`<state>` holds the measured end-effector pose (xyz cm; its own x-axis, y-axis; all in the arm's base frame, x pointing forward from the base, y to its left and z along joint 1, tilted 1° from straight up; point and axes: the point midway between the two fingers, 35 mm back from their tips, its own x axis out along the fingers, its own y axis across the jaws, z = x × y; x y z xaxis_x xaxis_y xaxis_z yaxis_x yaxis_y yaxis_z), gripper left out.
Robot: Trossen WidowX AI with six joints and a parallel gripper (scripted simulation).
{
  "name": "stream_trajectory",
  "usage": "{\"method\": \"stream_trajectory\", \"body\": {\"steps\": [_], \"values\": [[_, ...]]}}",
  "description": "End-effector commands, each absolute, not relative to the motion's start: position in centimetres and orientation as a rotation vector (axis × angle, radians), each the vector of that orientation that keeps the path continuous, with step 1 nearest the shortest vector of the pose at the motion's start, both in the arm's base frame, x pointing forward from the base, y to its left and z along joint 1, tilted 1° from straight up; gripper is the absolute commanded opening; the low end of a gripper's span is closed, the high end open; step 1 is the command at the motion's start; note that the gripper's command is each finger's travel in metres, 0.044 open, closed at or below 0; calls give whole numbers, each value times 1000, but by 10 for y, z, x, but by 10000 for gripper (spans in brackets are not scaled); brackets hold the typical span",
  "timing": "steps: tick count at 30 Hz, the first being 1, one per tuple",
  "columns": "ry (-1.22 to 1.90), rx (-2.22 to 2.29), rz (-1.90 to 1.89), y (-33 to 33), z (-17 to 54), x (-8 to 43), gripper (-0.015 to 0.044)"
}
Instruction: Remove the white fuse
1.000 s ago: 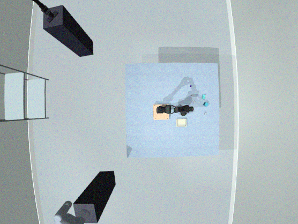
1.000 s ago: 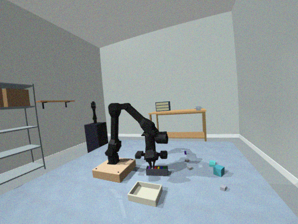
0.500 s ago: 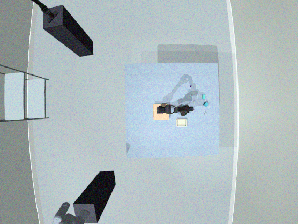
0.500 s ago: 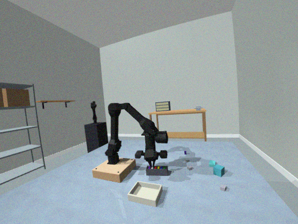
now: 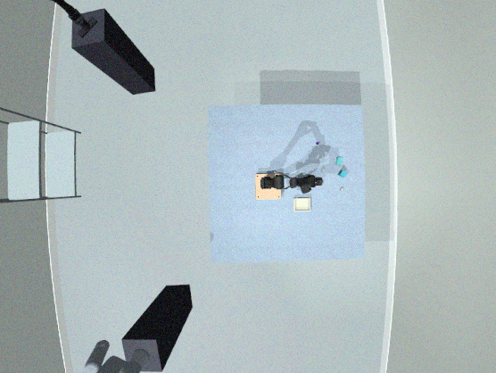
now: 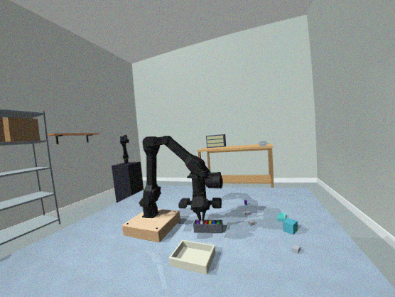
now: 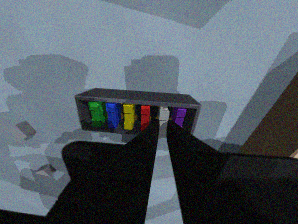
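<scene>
gripper (image 7: 163, 126) clamped on white fuse (image 7: 164, 113), fuse sits in fuse block (image 7: 137, 95) slot between red fuse (image 7: 145, 116) and purple fuse (image 7: 179, 116). tray (image 6: 192, 256) sits apart, nearer the exterior camera.

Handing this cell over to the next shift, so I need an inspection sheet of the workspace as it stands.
Surface: pale blue mat on a grey floor.
Job's things: white fuse in the fuse block, between the red fuse and purple fuse; tray in front of the block, nothing seen in it.
Clutter: two teal cubes, small grey blocks, a small purple piece.
Grippers: gripper shut on the white fuse, pointing down over the block.
Cables: none seen.
Surroundings: metal shelving, wooden table, wall shelf.
</scene>
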<state>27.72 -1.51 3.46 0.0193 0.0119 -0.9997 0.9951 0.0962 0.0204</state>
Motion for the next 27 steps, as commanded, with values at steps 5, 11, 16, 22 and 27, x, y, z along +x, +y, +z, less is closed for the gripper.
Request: {"method": "stream_trajectory", "body": {"steps": [5, 11, 16, 22, 27], "values": [[1242, 1156, -1117, -16, 40, 279, 0], [1242, 1155, -1117, -16, 43, 279, 0], [1242, 1155, -1118, -16, 45, 278, 0], [1241, 1155, -1118, -16, 48, 278, 0], [1241, 1155, -1118, -16, 51, 278, 0]]}}
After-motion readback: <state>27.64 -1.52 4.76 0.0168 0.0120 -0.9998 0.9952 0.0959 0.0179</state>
